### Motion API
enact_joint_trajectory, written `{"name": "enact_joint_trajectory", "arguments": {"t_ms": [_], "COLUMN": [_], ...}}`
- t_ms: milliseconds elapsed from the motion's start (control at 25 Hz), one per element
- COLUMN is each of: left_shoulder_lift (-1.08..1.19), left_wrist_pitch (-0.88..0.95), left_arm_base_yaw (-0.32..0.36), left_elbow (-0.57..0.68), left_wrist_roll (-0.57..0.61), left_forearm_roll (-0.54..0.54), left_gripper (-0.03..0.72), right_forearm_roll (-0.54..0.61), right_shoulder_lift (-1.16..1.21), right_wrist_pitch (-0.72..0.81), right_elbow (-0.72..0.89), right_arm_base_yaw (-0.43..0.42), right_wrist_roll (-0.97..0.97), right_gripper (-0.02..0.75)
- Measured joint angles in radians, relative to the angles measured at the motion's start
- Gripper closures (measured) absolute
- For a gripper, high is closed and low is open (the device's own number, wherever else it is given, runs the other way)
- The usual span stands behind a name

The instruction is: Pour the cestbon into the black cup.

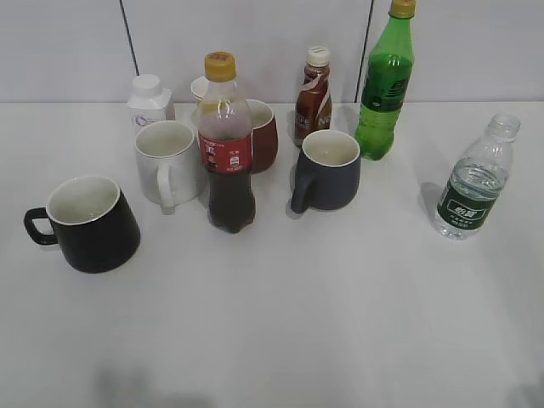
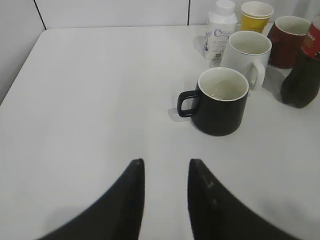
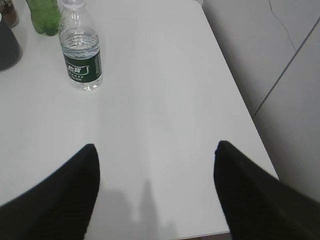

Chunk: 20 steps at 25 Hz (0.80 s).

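The cestbon [image 1: 473, 181] is a small clear bottle with a dark green label, upright and capped at the right of the table; it also shows as the cestbon [image 3: 81, 52] at the upper left of the right wrist view. The black cup [image 1: 88, 223] stands at the left, white inside, handle to the left, and appears as the black cup [image 2: 221, 101] in the left wrist view. My left gripper [image 2: 166, 164] is open over bare table, short of the cup. My right gripper [image 3: 156, 147] is wide open, well short of the bottle. Neither arm shows in the exterior view.
Behind stand a white mug [image 1: 167, 161], a cola bottle [image 1: 228, 146], a red mug [image 1: 262, 134], a dark grey-blue mug [image 1: 328, 170], a tall green soda bottle [image 1: 385, 81], a brown drink bottle [image 1: 314, 95] and a white jar [image 1: 149, 100]. The table's right edge [image 3: 240, 97] lies close to my right gripper.
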Motion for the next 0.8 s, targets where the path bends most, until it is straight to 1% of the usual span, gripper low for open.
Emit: {"name": "enact_joint_trajectory", "arguments": {"t_ms": [800], "left_shoulder_lift": [0.0], "left_wrist_pitch": [0.0], "left_arm_base_yaw": [0.0], "left_elbow": [0.0], "left_wrist_roll": [0.0], "left_forearm_roll": [0.0], "left_gripper": [0.45], "right_forearm_roll": [0.0], "right_shoulder_lift": [0.0], "right_wrist_pitch": [0.0], "right_elbow": [0.0], "right_arm_base_yaw": [0.0], "right_wrist_roll": [0.0], "right_gripper": [0.187]}}
